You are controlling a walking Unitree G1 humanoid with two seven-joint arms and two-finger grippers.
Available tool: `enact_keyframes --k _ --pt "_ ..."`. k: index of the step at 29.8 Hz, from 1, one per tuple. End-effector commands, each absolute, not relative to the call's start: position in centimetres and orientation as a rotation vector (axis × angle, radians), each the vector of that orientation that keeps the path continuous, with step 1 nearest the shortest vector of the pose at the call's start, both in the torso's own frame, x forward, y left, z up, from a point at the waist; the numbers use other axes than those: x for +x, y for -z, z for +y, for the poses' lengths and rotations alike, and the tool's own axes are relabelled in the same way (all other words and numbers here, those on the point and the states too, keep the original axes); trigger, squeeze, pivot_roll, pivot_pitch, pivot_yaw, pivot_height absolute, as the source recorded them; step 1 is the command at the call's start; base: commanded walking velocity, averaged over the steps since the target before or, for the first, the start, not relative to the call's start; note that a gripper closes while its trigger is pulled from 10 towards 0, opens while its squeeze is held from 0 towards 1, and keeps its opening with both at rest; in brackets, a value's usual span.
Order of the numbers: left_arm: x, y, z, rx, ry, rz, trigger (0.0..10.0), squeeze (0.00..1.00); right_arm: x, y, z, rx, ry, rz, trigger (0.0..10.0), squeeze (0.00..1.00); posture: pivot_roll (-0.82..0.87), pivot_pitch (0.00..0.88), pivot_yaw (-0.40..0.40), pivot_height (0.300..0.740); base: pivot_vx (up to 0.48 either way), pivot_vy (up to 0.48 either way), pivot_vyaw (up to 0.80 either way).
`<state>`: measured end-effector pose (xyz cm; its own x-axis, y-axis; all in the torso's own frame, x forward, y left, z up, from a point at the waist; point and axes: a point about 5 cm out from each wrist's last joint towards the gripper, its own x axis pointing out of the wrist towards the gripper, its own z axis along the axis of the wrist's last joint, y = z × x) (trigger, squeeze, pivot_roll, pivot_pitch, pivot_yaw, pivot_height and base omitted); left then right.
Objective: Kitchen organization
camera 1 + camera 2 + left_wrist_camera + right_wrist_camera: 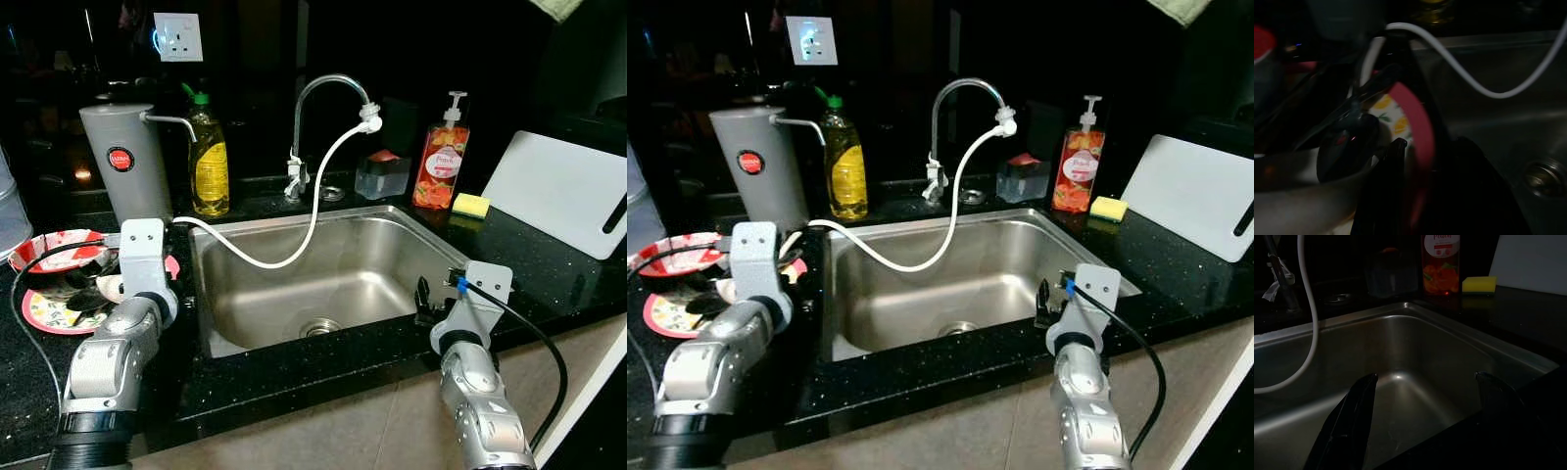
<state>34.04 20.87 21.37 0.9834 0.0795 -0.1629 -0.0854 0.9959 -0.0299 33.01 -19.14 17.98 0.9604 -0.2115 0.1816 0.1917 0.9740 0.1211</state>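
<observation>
- Left gripper (1400,161) reaches over the stacked dishes (59,279) left of the sink (323,269), apparently to lift something from the pile; whether its fingers are spread or closed on anything I cannot tell.
- Right gripper (1425,396) hangs at the sink's front rim, fingers wide apart and empty, probably waiting to receive.
- White hose (313,211) droops from the tap (328,88) into the basin.
- Left wrist view reveals a pink-rimmed plate (1410,122) and dark spoon (1344,149) close to the fingers, detail the head views blur.
</observation>
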Motion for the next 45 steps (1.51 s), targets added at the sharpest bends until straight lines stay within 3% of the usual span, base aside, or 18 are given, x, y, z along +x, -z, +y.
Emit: enact_keyframes --k 1,18,26,32,45 --pt "33.9 -21.2 22.1 -0.02 -0.145 0.17 10.0 0.0 32.9 -18.1 -19.3 0.107 0.213 -0.198 10.0 0.0 -0.06 0.0 -0.022 0.74 0.0 0.0 0.0" --pt "33.6 -21.4 24.4 -0.04 -0.309 0.155 10.0 0.0 32.9 -18.1 -19.3 0.109 0.213 -0.197 10.0 0.0 -0.06 0.0 -0.023 0.74 0.0 0.0 0.0" --pt "33.6 -24.3 20.2 0.025 -0.05 -0.036 10.0 0.0 32.9 -18.1 -19.3 0.107 0.211 -0.199 10.0 0.0 -0.06 0.0 -0.026 0.74 0.0 0.0 0.0" --pt "33.3 -25.8 19.0 0.073 0.017 -0.107 10.0 0.0 32.9 -18.2 -19.3 0.107 0.211 -0.2 10.0 0.0 -0.06 0.0 -0.026 0.74 0.0 0.0 0.0" --pt "33.3 -28.3 21.9 0.131 -0.215 -0.21 10.0 0.0 32.9 -18.1 -19.3 0.11 0.214 -0.198 10.0 0.0 -0.06 0.0 -0.024 0.74 0.0 0.0 0.0"
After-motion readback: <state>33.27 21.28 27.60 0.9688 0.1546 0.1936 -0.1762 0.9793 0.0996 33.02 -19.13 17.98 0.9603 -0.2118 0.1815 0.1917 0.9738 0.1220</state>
